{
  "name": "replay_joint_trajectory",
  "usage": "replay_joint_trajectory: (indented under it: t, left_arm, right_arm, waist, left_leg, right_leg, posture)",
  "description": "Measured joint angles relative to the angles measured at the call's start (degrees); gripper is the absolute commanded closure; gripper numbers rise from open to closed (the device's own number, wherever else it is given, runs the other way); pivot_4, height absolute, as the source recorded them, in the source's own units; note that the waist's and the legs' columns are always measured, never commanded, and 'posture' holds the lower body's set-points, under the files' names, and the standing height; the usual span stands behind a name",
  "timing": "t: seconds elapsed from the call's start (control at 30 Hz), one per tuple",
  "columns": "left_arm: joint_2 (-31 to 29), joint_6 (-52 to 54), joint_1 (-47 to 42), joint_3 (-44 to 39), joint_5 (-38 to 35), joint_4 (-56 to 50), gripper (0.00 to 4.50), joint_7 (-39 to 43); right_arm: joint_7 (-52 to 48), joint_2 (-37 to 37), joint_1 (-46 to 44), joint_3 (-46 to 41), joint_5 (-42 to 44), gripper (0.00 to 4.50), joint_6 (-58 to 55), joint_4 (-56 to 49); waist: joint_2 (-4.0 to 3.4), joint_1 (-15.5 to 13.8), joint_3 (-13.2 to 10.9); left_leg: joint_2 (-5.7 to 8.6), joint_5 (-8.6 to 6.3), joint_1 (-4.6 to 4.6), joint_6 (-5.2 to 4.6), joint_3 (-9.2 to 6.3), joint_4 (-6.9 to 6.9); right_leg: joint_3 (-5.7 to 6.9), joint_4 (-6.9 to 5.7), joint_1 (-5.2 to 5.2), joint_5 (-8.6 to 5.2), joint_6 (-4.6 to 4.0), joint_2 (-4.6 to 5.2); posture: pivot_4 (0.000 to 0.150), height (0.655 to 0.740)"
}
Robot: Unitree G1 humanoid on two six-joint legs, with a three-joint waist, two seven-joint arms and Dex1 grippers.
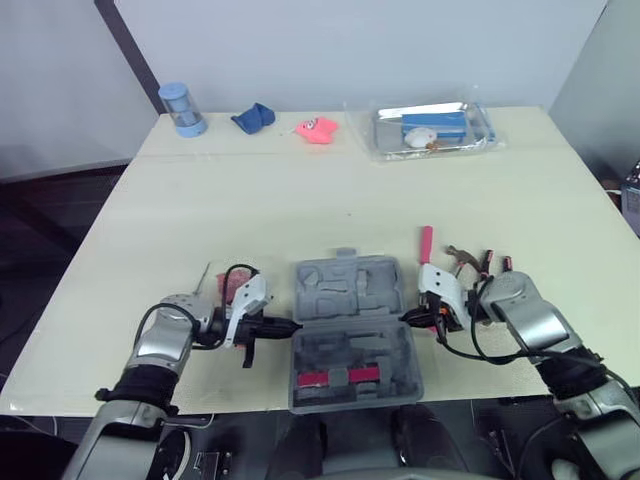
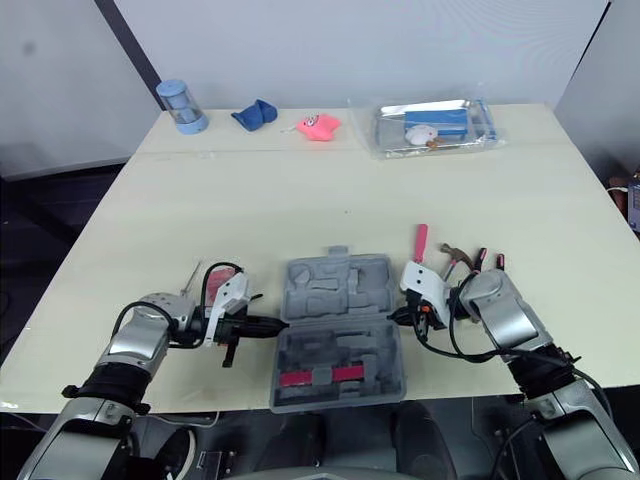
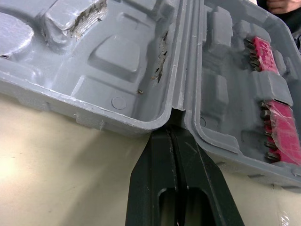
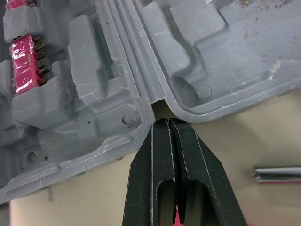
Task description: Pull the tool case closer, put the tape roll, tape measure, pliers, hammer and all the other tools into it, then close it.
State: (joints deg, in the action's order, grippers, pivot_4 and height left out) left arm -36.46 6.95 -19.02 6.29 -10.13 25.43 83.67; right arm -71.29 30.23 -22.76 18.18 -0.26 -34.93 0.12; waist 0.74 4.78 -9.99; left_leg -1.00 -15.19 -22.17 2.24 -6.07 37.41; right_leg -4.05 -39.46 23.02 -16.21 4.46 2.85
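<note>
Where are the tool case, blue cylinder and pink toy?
tool case (image 1: 348,288), left eye view, inside its far half.
blue cylinder (image 1: 184,110), left eye view, its side.
pink toy (image 1: 317,130), left eye view, its middle.

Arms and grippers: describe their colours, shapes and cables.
The left arm and right arm have rounded silver-grey forearm shells, white wrist blocks and looping black cables. The left gripper and right gripper each carry two flat, tapering black fingers.

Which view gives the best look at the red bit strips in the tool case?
The left wrist view: the red bit strips sit close up, single bits distinguishable. The right wrist view catches one strip. The eye views show them as small red bars in the tool case.
</note>
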Motion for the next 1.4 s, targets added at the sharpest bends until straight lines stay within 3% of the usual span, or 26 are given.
replay_joint_trajectory:
  t: [0.67, 1.4]
  left_arm:
    - [-1.14, -1.27, 2.5, 2.68, 0.74, -2.94, 4.5, 3.34]
    - [-0.63, 1.46, 3.91, 2.71, 0.29, -5.63, 4.5, 2.09]
  right_arm:
    - [3.24, 2.54, 5.51, 1.6, 5.23, 4.44, -7.27, -7.74]
    - [5.38, 3.66, 5.91, 2.11, 7.5, 4.44, -7.51, -8.44]
  waist:
    - [0.0, -0.32, 0.0]
    - [0.0, -1.04, 0.0]
  left_leg:
    - [0.0, 0.0, 0.0, -0.01, 0.01, 0.0]
    - [0.0, 0.0, 0.0, -0.01, 0.01, 0.01]
  right_leg:
    - [0.0, 0.02, -0.02, 0.0, 0.0, 0.0]
    - [0.0, 0.05, -0.04, 0.0, 0.01, 0.0]
  posture:
    - [0.15, 0.74]
    - [0.15, 0.74]
